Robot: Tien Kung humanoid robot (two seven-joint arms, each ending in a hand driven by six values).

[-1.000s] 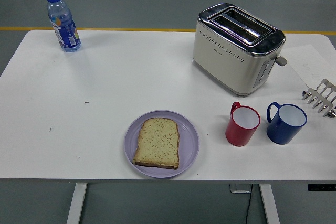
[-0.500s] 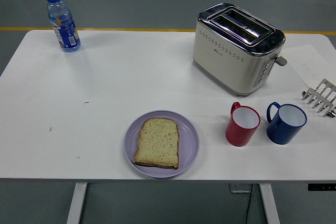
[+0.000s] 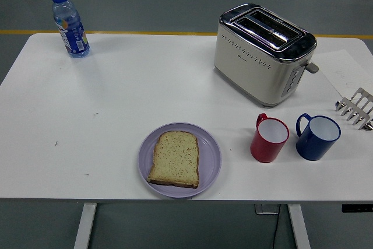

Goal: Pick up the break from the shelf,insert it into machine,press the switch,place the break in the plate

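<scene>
Bright even overhead light, soft shadows, sharp focus, glare on toaster (image 3: 263, 52)

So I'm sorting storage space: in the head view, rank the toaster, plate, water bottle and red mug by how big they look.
1. Toaster
2. Plate, nearly as wide, but nearer the camera
3. Water bottle and red mug: look alike; the bottle is farther, so unsure

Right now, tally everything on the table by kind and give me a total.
Mugs: 2, red mug and blue mug
Water bottle: 1
Toaster: 1
Plate: 1
Bread slice: 1
Metal rack: 1
Total: 7
</scene>
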